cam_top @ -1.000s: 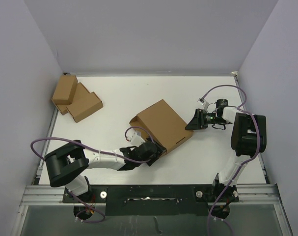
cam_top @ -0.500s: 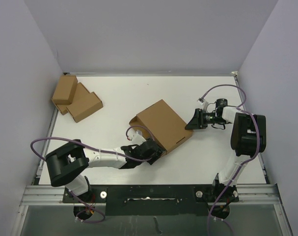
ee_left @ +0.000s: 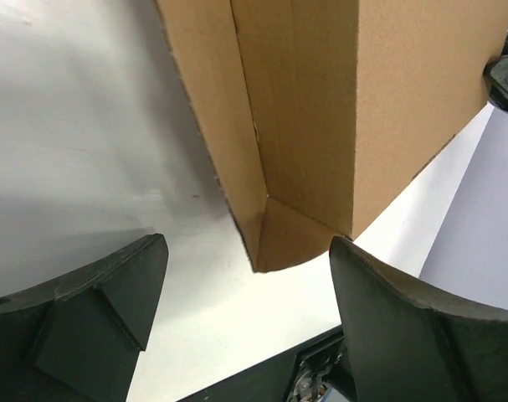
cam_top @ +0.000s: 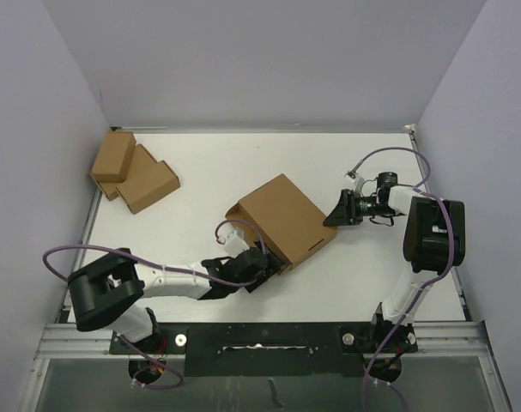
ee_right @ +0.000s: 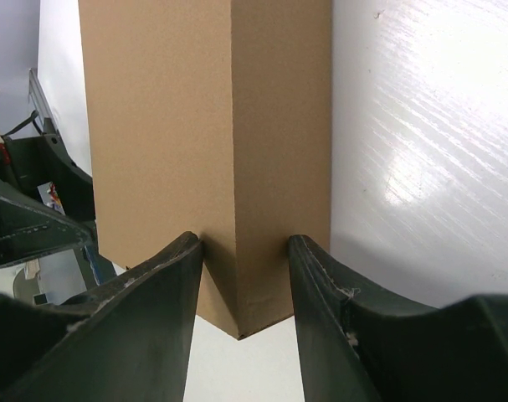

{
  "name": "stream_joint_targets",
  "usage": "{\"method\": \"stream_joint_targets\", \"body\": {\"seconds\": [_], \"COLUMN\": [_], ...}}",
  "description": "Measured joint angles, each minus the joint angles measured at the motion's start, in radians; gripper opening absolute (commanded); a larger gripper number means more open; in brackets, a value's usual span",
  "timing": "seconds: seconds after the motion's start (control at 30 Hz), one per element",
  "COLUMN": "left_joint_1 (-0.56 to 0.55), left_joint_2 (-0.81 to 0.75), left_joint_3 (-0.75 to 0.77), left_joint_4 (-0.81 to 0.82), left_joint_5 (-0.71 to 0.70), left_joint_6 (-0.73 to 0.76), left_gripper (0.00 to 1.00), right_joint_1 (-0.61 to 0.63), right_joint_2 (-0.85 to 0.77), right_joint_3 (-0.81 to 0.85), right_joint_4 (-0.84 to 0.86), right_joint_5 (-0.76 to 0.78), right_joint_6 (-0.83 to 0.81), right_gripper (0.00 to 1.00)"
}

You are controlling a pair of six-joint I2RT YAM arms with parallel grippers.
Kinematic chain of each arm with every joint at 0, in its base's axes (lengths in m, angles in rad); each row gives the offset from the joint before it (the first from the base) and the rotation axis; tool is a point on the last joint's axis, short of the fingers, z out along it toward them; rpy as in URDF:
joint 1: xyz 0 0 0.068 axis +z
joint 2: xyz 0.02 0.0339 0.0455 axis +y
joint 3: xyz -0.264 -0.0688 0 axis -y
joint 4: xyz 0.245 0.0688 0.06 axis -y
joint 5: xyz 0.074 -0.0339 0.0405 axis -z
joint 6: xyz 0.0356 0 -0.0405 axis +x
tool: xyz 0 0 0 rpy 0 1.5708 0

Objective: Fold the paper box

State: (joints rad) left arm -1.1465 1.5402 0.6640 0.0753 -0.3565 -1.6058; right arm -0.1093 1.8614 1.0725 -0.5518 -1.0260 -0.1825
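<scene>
Mid-table, right hand (ee_right: 245,248) pinching paper box (cam_top: 281,215), left hand (ee_left: 248,251) spread

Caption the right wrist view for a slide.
Right pincer clamps a corner of the brown paper box, white table beyond.

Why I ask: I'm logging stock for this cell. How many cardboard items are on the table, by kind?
paper box: 1
small cardboard boxes: 3
Total: 4
</scene>
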Motion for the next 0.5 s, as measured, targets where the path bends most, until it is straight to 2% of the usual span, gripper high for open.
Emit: {"method": "stream_joint_targets", "body": {"seconds": [0.13, 0.27, 0.37, 0.5], "left_joint_1": [0.010, 0.061, 0.182, 0.396], "left_joint_2": [-0.099, -0.216, -0.300, -0.413], "left_joint_3": [-0.085, -0.206, -0.297, -0.323], "left_joint_4": [0.048, 0.192, 0.285, 0.263], "left_joint_5": [-0.016, 0.011, 0.085, 0.182], "left_joint_6": [0.080, 0.207, 0.303, 0.415], "left_gripper": [0.88, 0.98, 0.98, 0.98], "right_joint_1": [0.000, 0.000, 0.000, 0.000], "right_joint_2": [0.001, 0.001, 0.001, 0.001], "right_joint_3": [0.000, 0.000, 0.001, 0.001], "right_joint_4": [0.000, 0.000, 0.000, -0.001], "right_joint_5": [0.000, -0.001, -0.001, 0.000], "right_joint_6": [0.000, 0.000, 0.000, 0.000], "right_gripper": [0.43, 0.43, 0.43, 0.43]}}
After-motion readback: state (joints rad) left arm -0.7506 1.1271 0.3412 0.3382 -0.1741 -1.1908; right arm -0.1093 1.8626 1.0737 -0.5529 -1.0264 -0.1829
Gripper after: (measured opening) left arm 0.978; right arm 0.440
